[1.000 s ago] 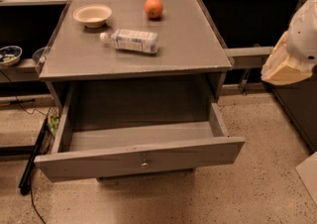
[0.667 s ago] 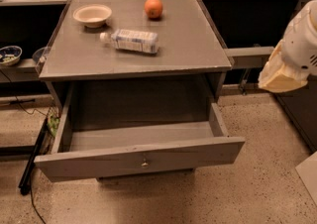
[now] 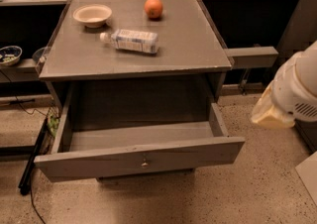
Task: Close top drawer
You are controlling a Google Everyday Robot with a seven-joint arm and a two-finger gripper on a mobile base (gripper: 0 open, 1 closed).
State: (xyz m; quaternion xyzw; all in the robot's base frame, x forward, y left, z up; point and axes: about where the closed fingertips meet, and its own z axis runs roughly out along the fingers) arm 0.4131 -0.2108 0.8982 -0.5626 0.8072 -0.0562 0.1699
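Observation:
The top drawer of the grey cabinet is pulled far out toward me. Its inside looks empty, and its long flat front panel carries a small metal knob at the centre. A white gripper with a beige part hangs at the right edge, right of the drawer's front corner and apart from it. This is my gripper, in view at the right side of the frame.
On the cabinet top lie a plastic bottle on its side, a shallow bowl and an orange. Dark shelving stands behind and at both sides. A black cable runs on the speckled floor at the left.
The white arm at the right has moved down and slightly left, nearer the drawer's right front corner. The drawer and the things on top have not moved.

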